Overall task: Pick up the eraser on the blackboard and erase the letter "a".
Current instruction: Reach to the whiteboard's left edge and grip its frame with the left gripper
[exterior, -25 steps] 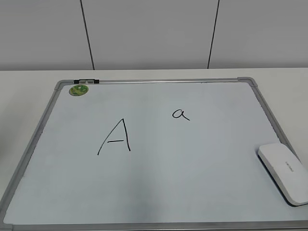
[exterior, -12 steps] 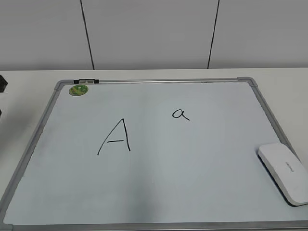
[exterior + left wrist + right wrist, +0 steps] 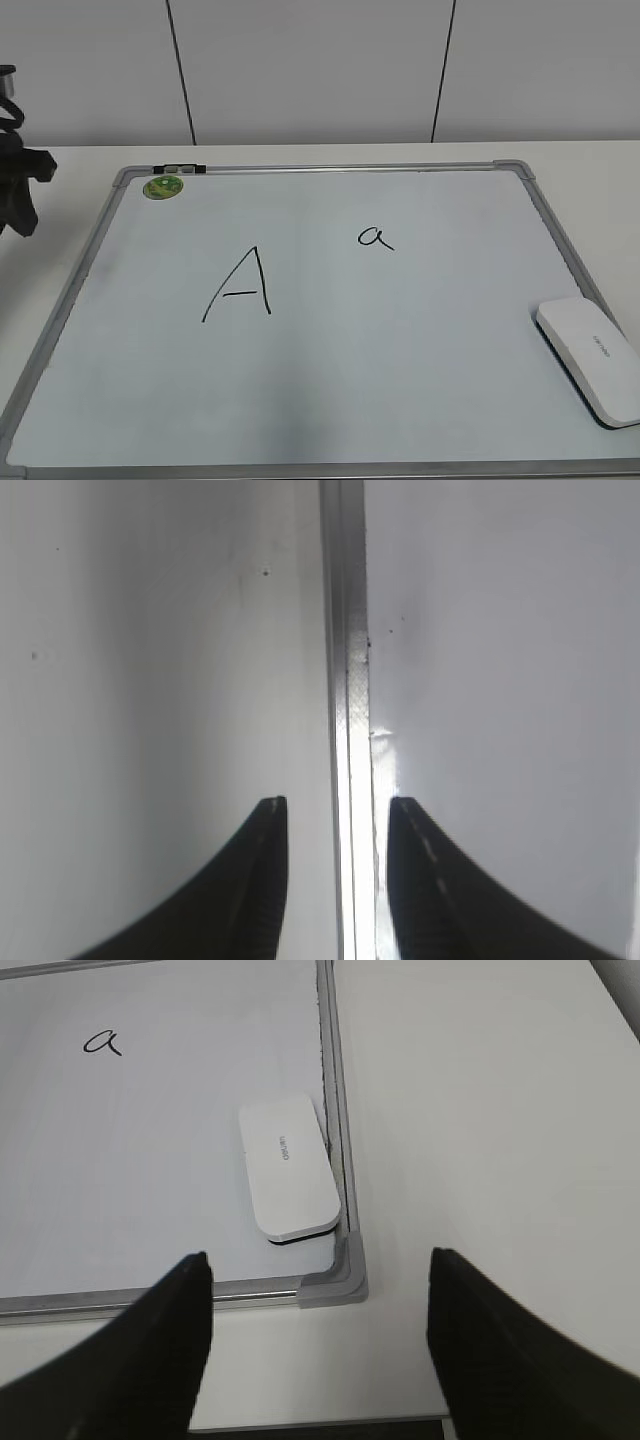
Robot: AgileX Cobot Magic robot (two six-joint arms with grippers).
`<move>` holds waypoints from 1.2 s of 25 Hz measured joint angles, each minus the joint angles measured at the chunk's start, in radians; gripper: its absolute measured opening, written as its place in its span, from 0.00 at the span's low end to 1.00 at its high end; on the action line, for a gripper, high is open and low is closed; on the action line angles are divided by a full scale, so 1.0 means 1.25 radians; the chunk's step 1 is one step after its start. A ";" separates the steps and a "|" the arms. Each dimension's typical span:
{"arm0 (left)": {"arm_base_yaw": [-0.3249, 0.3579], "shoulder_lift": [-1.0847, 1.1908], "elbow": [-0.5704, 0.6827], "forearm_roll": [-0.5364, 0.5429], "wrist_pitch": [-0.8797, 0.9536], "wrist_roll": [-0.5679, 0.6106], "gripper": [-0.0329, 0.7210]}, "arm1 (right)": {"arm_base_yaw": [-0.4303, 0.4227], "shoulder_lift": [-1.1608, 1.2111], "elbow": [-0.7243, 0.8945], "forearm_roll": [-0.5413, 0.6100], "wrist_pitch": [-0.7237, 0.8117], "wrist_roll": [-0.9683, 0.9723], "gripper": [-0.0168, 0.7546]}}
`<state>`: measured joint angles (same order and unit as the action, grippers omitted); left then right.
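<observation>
The blackboard [image 3: 330, 380] is a white board with a grey frame that lies flat on the table. The eraser [image 3: 590, 372], a white rounded block, lies on the board by its right frame near the front corner. The right wrist view also shows the eraser [image 3: 290, 1165]. The small letter "a" [image 3: 376, 238] is right of centre on the board and shows in the right wrist view [image 3: 102, 1042] too. My right gripper [image 3: 318, 1258] is wide open and empty, held above the board's front right corner, short of the eraser. My left gripper [image 3: 336, 805] is open and empty over the board's frame [image 3: 348, 680].
A large capital "A" [image 3: 240, 285] is drawn left of centre. A round green sticker [image 3: 163, 187] sits at the board's far left corner. My left arm [image 3: 15, 185] shows dark at the left edge. A grey corner cap [image 3: 340, 1278] lies just in front of the eraser.
My left arm has come into the exterior view at the left edge and now shows more of itself. The eraser, board and letters have not moved.
</observation>
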<state>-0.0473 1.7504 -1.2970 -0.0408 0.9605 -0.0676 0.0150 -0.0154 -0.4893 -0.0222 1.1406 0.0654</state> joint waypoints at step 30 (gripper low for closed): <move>0.000 0.266 -0.073 0.002 -0.025 0.000 0.37 | 0.000 0.000 0.000 0.000 0.000 0.000 0.67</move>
<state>-0.0473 2.0827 -1.3888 -0.0385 0.9291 -0.0676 0.0150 -0.0154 -0.4893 -0.0222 1.1406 0.0654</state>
